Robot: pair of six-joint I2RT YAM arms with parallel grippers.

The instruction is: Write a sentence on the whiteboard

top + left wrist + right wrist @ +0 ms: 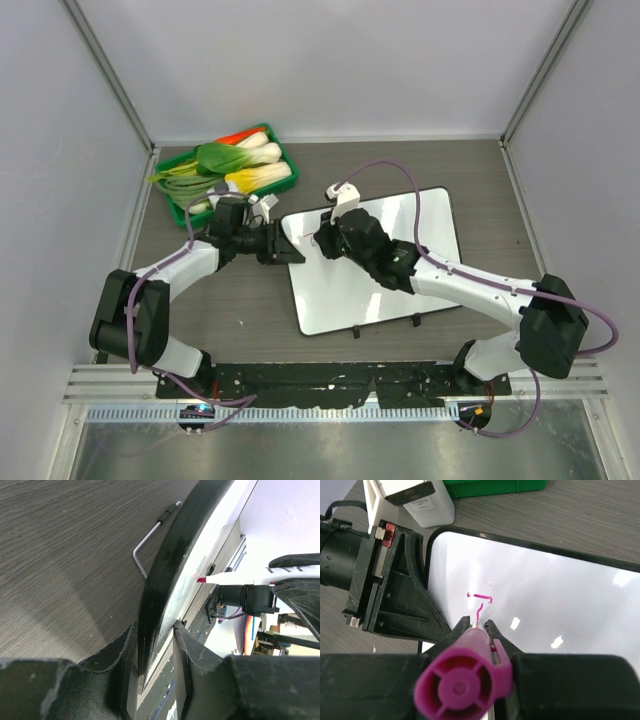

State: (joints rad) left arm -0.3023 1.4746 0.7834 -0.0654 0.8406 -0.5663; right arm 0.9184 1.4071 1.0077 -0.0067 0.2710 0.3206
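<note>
Bases of both arms sit at the near edge of the dark wood-grain table [240, 310]. Just beyond them the whiteboard [330, 290] stands tilted on the table, turned at an angle, with its two small black feet [355, 330] toward the near side. The left claw [285, 247] is clamped on the board's left rim, one finger on each face of it. The right claw [325, 240] is pressed together on a magenta marker [465, 680], whose tip touches the white surface near the board's far left corner, close beside the left claw. Of the sentence [482, 602] only a pink dot and a short hooked stroke show, right at the marker's tip. Farther back, at the far left of the table and apart from the board, a green tray [285, 178] holds leafy vegetables [225, 160].
</note>
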